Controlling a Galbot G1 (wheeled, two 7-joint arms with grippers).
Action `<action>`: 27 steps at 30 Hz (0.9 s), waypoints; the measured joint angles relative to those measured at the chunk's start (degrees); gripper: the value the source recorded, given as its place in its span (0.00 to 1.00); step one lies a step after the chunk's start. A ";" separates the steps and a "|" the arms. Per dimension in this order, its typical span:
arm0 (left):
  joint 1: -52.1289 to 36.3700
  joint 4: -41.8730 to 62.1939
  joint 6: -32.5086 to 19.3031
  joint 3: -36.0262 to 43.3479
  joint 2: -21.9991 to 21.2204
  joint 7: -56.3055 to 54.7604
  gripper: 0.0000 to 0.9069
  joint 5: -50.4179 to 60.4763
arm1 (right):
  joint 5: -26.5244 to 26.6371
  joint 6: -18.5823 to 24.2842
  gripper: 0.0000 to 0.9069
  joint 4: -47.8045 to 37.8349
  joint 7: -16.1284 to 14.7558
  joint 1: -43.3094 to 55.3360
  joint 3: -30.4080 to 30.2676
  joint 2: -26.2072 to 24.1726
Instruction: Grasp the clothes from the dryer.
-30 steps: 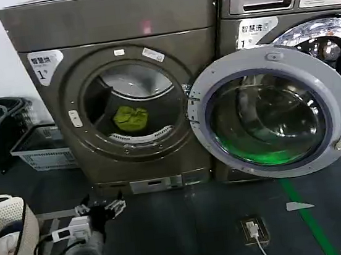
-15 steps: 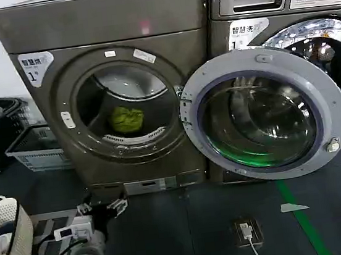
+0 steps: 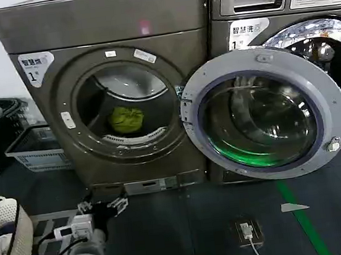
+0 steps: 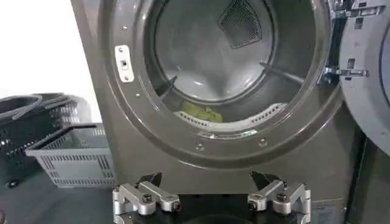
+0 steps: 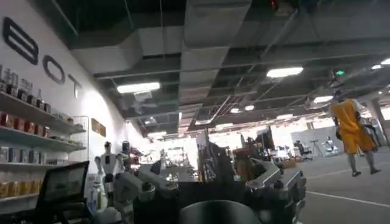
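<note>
Head view: dryer (image 3: 124,102) door (image 3: 265,113) swung wide; clothes (image 3: 126,118) lie low in the drum. Left gripper (image 3: 101,206), fingers spread, hangs low before the machine (holding nothing).
Left wrist view: clothes (image 4: 200,112) behind the drum lip.
Right wrist view: right gripper (image 5: 210,189) faces the room; finger state indeterminate.

Yellow-green clothes (image 3: 126,118); bronze-grey dryer (image 3: 102,24); grey-rimmed door (image 3: 265,114); green floor stripe (image 3: 305,223).
</note>
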 measured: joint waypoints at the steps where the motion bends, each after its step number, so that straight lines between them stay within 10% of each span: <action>1: 0.00 0.00 0.00 0.04 0.00 0.02 1.00 0.02 | 0.05 0.04 1.00 0.02 -0.02 0.01 0.00 0.01; 27: -0.14 -0.11 0.00 0.56 0.06 0.83 1.00 0.65 | 0.44 1.83 1.00 -0.85 0.19 0.02 0.06 -0.02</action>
